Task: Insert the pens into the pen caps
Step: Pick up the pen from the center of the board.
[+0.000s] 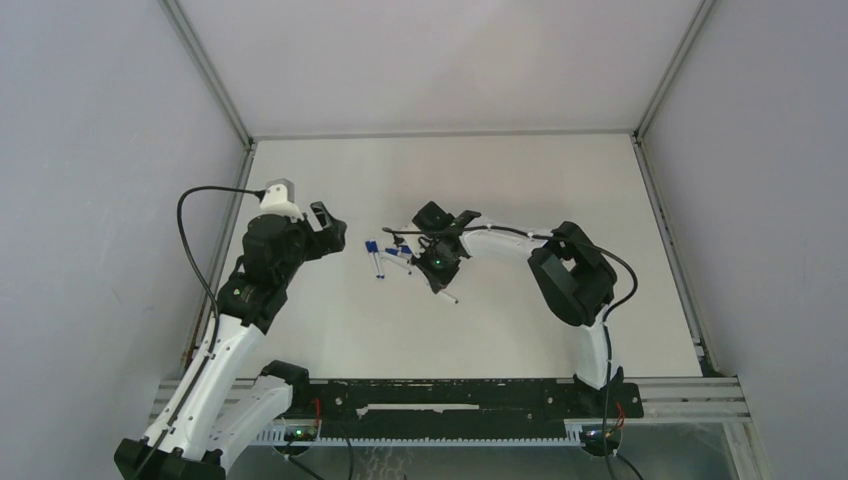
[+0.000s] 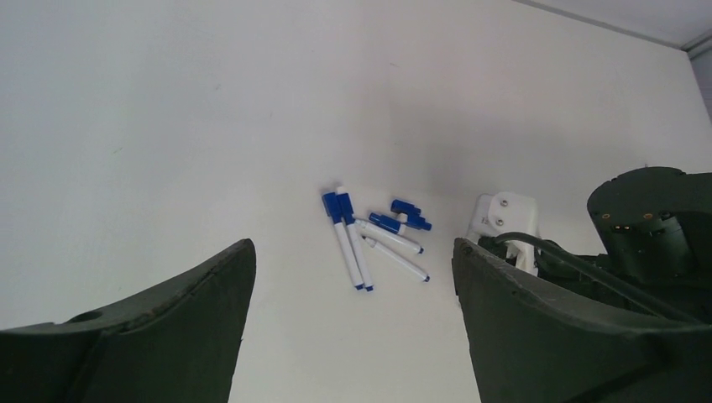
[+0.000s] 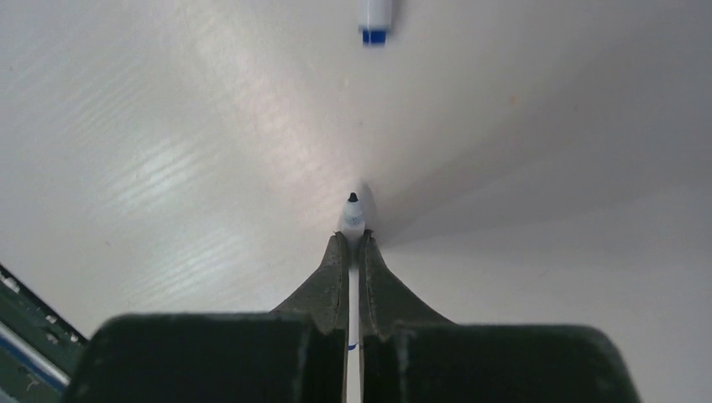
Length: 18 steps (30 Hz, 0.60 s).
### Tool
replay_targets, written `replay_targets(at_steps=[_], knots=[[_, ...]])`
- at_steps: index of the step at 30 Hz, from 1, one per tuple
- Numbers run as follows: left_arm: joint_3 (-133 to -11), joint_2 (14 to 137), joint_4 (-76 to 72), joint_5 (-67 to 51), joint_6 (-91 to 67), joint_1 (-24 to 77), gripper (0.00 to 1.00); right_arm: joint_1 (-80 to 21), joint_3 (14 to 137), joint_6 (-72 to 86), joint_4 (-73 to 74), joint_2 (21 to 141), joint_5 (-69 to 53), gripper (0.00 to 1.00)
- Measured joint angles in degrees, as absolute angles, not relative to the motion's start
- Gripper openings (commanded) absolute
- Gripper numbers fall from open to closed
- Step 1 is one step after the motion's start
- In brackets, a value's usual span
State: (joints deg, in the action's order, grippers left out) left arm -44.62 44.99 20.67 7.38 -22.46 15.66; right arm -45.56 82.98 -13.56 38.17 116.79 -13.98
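Top view: the pens lie mid-table, edges well clear, between the wide-open, empty left gripper and the right gripper; left wrist: four pens, three loose pen caps; right wrist: that gripper clamped on one uncapped pen.

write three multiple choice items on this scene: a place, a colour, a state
1. Where do the loose pens lie? A at the far right corner; B between the left arm and right arm; C on an arm's base.
2. What colour are the pen caps? A red; B green; C blue.
3. How do the right fingers stand? A shut on an uncapped pen; B wide open; C shut on a cap.
1 B, the top view shows them between the arms. 2 C, the left wrist view shows blue. 3 A, its bare tip pokes out between them.
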Motion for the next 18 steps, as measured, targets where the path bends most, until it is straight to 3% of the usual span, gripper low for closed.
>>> replay_targets(at_steps=[8,18], knots=[[-41.9,44.9,15.5,-5.5,-23.2,15.6,0.95,-41.4,69.0,-2.0,30.7,101.0,-18.6,0.0],[-36.2,42.1,5.5,-22.7,-29.1,18.6,0.92,-36.5,58.4,25.2,7.6,79.8,-21.6,0.0]])
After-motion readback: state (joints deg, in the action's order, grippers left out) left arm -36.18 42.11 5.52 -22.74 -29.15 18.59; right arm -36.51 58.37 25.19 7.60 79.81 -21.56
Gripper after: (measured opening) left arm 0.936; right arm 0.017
